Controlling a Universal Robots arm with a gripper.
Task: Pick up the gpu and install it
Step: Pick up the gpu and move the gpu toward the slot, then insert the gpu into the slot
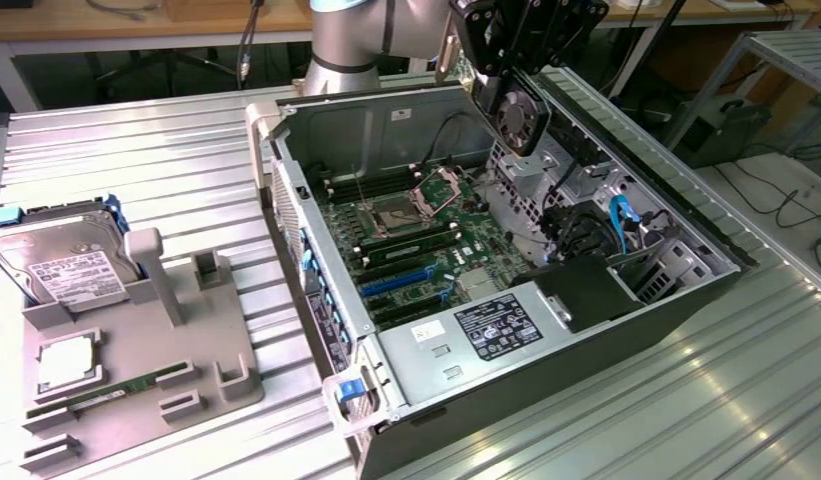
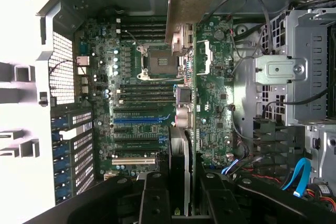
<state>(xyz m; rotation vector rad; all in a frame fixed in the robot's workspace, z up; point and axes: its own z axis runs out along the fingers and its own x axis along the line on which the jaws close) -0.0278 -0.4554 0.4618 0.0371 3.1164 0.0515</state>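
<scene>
Black and thin, the rectangular gpu [image 1: 521, 118] with a round fan on its face and a silver metal bracket at one end hangs from the end effector [image 1: 510, 70] above the open grey metal computer case [image 1: 677, 300]. The black fingers [image 2: 152, 198] are pressed onto the card from both sides, pinching it near the middle of its length. Nothing else supports it.

In the wrist view the gpu [image 2: 182, 129] is seen almost edge-on. It runs up the picture, with the bracket at the top end. Its long axis therefore seems to lie roughly level, across the end effector's own pointing line, and the card is held between the fingertips.

Inside the case, the green motherboard [image 1: 410, 230] lies flat on the case floor with its square processor socket [image 2: 157, 61] uncovered. The blue expansion slots [image 1: 390, 283] sit on the board towards the power supply end of the case. The card looks well apart from them, held above the opposite end of the case. In the wrist view the card's edge line crosses the slots [image 2: 136, 120] roughly at a right angle, so it does not yet look lined up with them. The card is not seated in anything.

On the ribbed metal table [image 1: 157, 170], at the exterior view's left of the case, a grey plastic parts tray [image 1: 217, 360] carries a silver hard drive [image 1: 66, 265].
</scene>
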